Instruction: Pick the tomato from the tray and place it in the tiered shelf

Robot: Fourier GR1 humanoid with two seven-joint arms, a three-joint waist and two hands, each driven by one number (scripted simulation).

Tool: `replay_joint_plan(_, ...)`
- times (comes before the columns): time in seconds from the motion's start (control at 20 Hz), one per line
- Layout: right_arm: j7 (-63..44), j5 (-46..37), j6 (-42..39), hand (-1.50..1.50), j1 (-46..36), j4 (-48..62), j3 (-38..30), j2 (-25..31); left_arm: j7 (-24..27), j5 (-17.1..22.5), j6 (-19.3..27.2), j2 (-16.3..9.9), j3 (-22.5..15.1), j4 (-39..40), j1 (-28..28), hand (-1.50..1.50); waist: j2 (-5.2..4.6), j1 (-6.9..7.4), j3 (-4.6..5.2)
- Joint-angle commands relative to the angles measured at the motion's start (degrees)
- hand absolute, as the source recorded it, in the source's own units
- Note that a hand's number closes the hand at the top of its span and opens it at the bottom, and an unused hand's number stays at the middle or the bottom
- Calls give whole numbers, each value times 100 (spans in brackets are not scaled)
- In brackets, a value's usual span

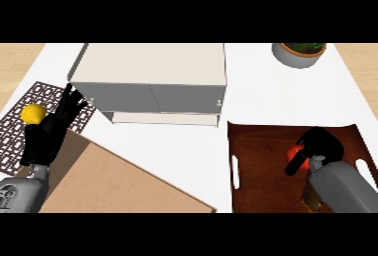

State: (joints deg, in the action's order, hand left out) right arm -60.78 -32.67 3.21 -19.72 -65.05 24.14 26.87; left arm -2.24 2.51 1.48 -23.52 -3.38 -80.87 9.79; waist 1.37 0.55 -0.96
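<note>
Fingers of your right hand (319, 146) are curled over the tomato (294, 150), grasping it at the lower right of the frame; only a red sliver shows at the hand's left edge. It sits over the dark brown tray (258, 165), which has white handles. Your left hand (57, 125) rests at the left with fingers straight and spread, pointing up toward the tiered shelf (151, 80) at upper centre. A yellow lemon (32, 113) lies just beside that hand. A potted plant (300, 52) stands upper right.
</note>
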Motion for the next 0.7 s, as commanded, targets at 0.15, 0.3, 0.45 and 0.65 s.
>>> replay_joint_plan(0.15, -622, -615, 114, 150, -129, -467, 284, -298, -75, 132, -118, 649, -450, 355, -646, 0, -111, -99, 113)
replay_joint_plan(0.3, -632, -1066, 258, 150, -137, -1151, 1145, -1349, -147, 147, -162, 580, -435, 240, -587, 0, -77, -53, 118)
replay_joint_plan(0.45, -775, -1479, 83, 150, -189, -1683, 1780, -1933, -143, 174, -233, 533, -438, 210, -751, 0, -31, -39, 126)
replay_joint_plan(0.65, -1418, -2247, 65, 150, -303, -2163, 2013, -2435, -108, 119, -120, 593, -395, 258, -824, 0, -32, -169, 126)
